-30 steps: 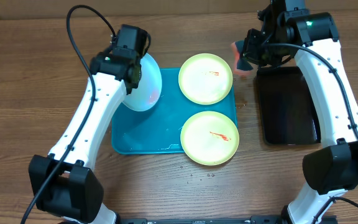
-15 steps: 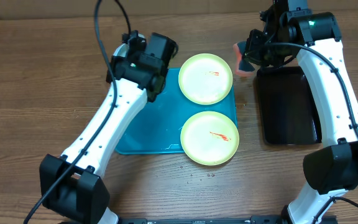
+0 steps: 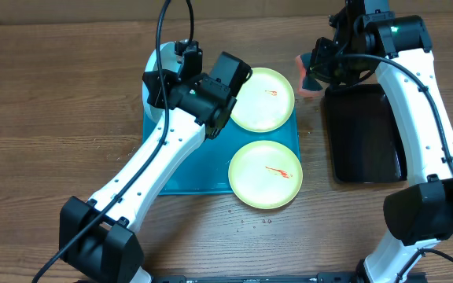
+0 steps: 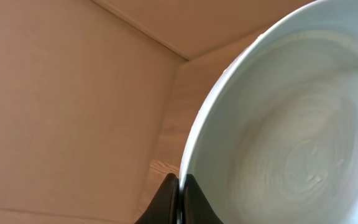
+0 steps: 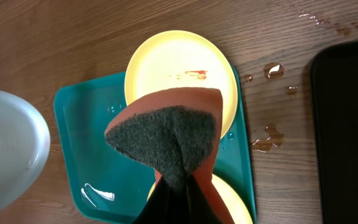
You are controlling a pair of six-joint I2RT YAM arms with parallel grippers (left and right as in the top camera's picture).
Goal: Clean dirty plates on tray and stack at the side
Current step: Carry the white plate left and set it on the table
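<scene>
Left gripper [image 4: 179,198] is pinched tight on the rim of the light blue plate [image 4: 278,124], holding it up on edge above the far left corner of the turquoise tray [image 3: 203,169] — the plate's whitish hollow face looks glossy, with faint concentric rings.

Two pale yellow-green plates lie flat along the tray's right side. The far plate [image 3: 260,99] sits at the far right corner, and the near plate [image 3: 265,174] overhangs the near rim. Both are round, smooth plastic with a whitish centre and a small red smear. The tray is a rounded-corner rectangle with a raised rim, its floor wet and shiny.

Right gripper [image 5: 179,188] is clamped on an orange sponge [image 5: 166,124] with a coarse dark grey scouring face — it hangs near the far plate's right edge, by the far end of the glossy black tray [image 3: 364,134]. Water drops [image 5: 272,70] bead on the wood-grain tabletop [image 3: 46,118].

The left arm reaches diagonally from the near left across the tray. The right arm stretches along the black tray, its wrist turned towards the plates.
</scene>
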